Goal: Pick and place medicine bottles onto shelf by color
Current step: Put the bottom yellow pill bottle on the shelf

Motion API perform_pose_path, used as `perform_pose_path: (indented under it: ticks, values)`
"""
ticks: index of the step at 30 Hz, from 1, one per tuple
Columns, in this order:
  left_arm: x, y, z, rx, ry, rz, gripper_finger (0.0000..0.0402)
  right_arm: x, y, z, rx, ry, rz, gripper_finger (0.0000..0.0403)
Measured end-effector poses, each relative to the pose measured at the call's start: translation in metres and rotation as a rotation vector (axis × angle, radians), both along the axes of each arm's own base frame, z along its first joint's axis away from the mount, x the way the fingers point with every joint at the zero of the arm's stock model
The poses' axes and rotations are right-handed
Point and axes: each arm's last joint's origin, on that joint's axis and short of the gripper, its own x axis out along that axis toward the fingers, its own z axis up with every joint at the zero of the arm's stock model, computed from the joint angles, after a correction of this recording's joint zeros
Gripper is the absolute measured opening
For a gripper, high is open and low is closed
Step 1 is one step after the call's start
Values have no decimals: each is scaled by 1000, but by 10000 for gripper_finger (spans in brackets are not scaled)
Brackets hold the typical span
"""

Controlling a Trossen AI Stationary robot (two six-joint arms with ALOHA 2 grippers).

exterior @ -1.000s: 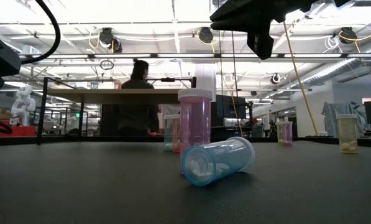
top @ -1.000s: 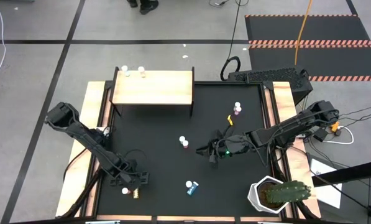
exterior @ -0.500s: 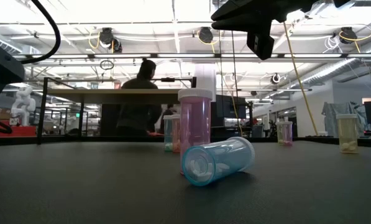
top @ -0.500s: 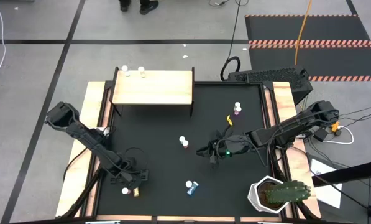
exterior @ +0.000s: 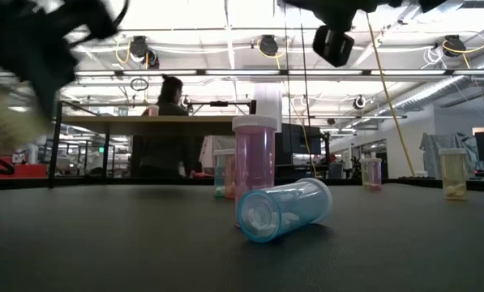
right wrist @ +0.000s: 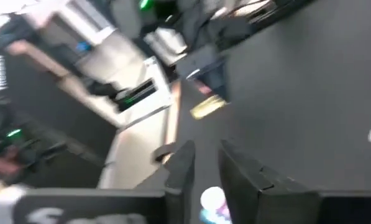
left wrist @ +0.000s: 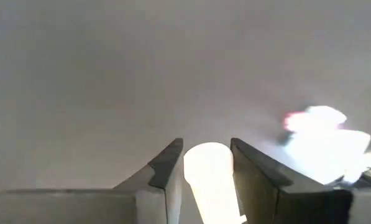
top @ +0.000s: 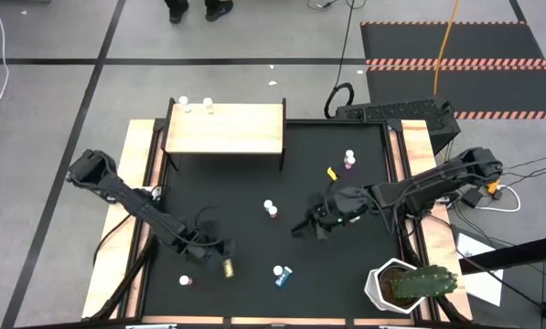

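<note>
The black table mat (top: 346,274) holds the pale-wood shelf (top: 225,129) at its far left, with two tiny bottles at the shelf's back edge. The left gripper (top: 223,260) has lifted away from the near-left corner, fingers pinched on a yellow-tan white-capped bottle (left wrist: 208,173). The right gripper (top: 311,226), mid-mat, has turned; its narrowly parted fingers are empty. A blue bottle (exterior: 284,210) lies toppled near the front.

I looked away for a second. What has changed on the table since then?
The left tool closed on a yellow-tan bottle, lifted it and carried it toward the table's middle. The right tool shifted slightly. The shelf, the lying blue bottle and the pink bottle stayed put.
</note>
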Motion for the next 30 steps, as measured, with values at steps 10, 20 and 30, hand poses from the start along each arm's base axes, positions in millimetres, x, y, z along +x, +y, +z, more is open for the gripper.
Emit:
perform_pose_path:
  ticks: [10,20,30]
  values:
    - [62,42,87,510,-318,-225,122,9,-7,3,99,-63,10,232]
    - [97,91,183,927,-604,-372,122,14,-25,28,33,-337,-145,255]
    - [97,111,230,1086,-703,-411,122,-16,-41,74,-79,-565,-279,236]
